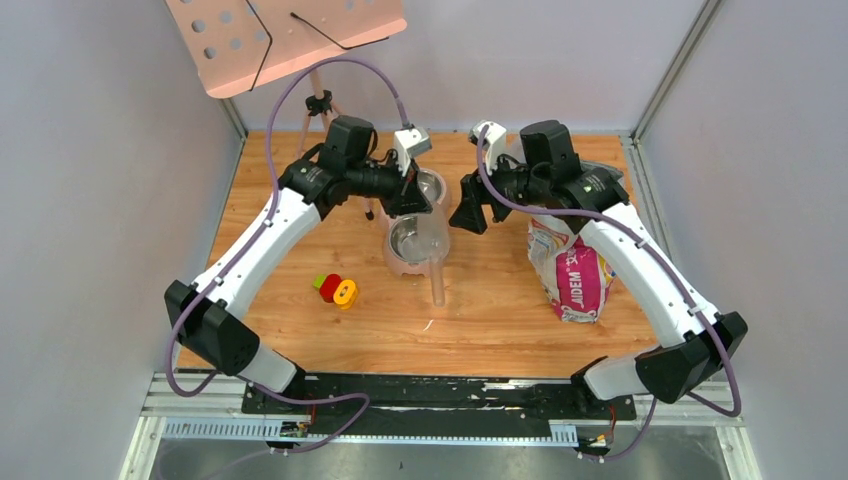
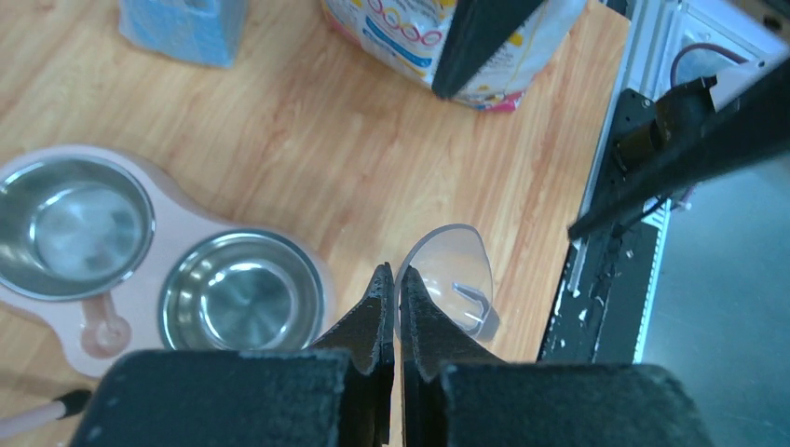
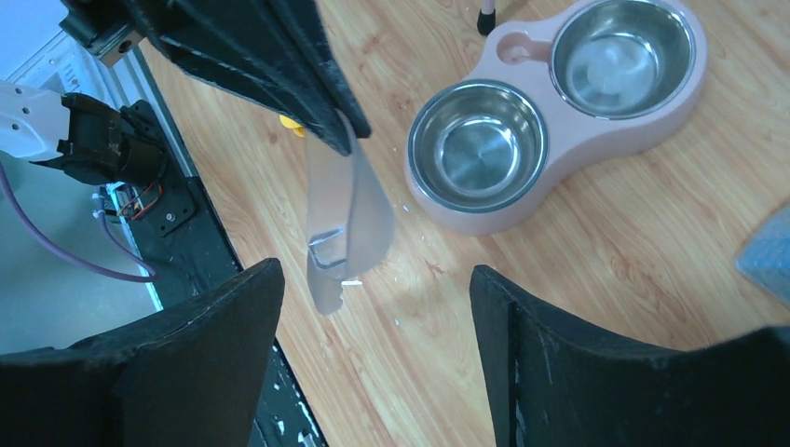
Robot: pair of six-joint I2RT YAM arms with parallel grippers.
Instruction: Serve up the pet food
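Note:
No kibble shows in any view. The printed pet food bag (image 1: 570, 270) stands at the right, also in the left wrist view (image 2: 410, 37). My left gripper (image 1: 410, 200) (image 2: 392, 272) is shut on the rim of an empty clear plastic scoop (image 1: 433, 250) (image 2: 449, 270) (image 3: 349, 223), held above the table beside the pink double feeder (image 1: 395, 262) (image 2: 102, 331) (image 3: 522, 47). Both its steel bowls (image 2: 242, 298) (image 3: 478, 144) are empty. My right gripper (image 1: 470, 215) (image 3: 373, 270) is open and empty, just right of the scoop.
A red-and-yellow toy (image 1: 337, 290) lies left of the feeder. A tripod (image 1: 320, 110) with a pink perforated board (image 1: 285, 35) stands at the back left. A blue box (image 2: 182, 28) sits behind the bag. The black base rail (image 1: 440, 390) runs along the near edge.

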